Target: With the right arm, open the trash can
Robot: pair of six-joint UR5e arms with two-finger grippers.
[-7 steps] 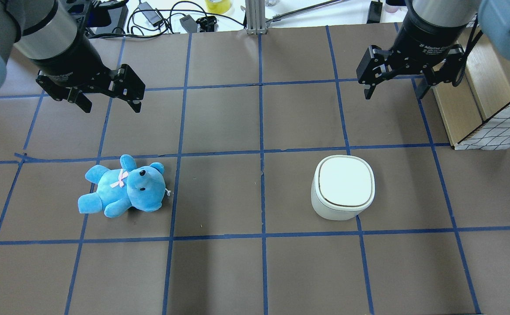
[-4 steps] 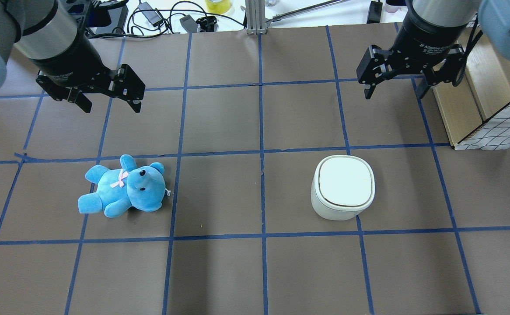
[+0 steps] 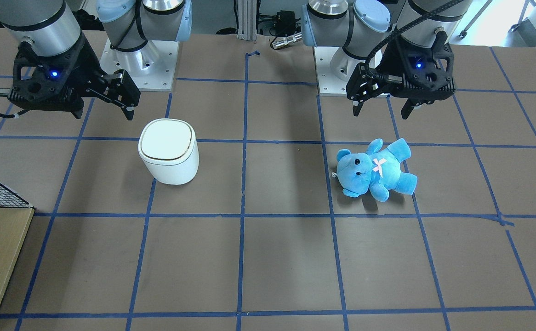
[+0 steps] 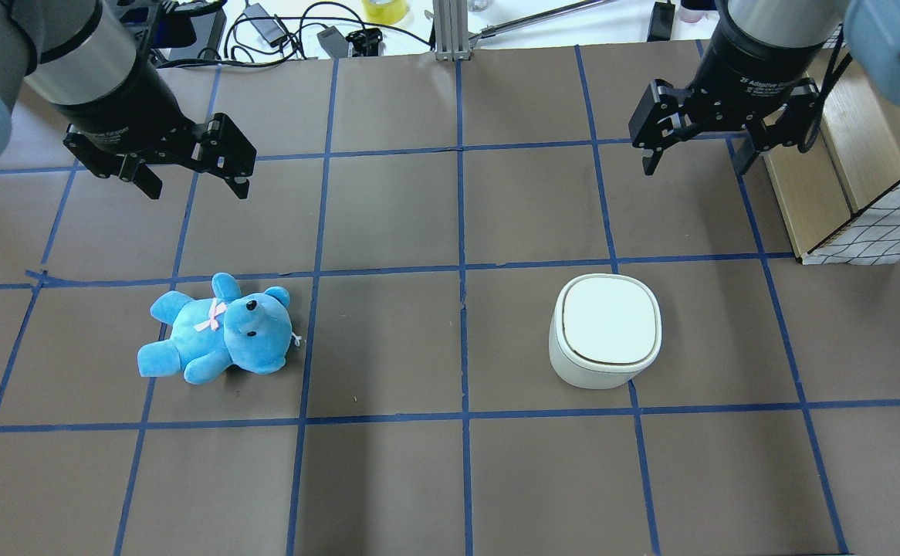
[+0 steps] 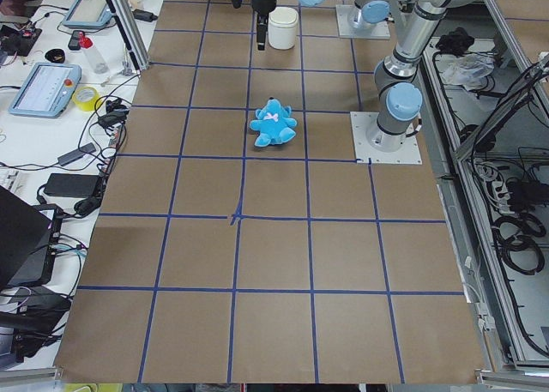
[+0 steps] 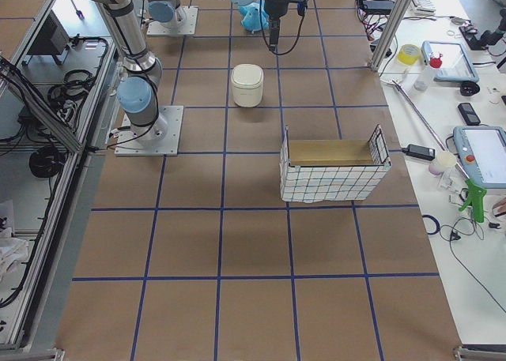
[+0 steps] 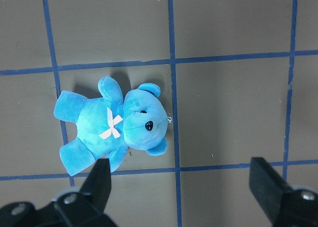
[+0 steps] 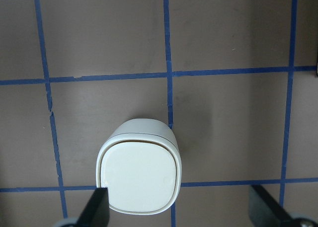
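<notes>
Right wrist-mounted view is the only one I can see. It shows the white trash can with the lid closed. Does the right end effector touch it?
Observer: No. The right end effector hangs in the air, open, apart from the trash can.
Operator: Is something else nearby?
Observer: A blue teddy bear lies toward the robot's left, apart from the can.
Operator: And on the right side?
Observer: A wire-sided box stands there, also apart from the can.
</notes>
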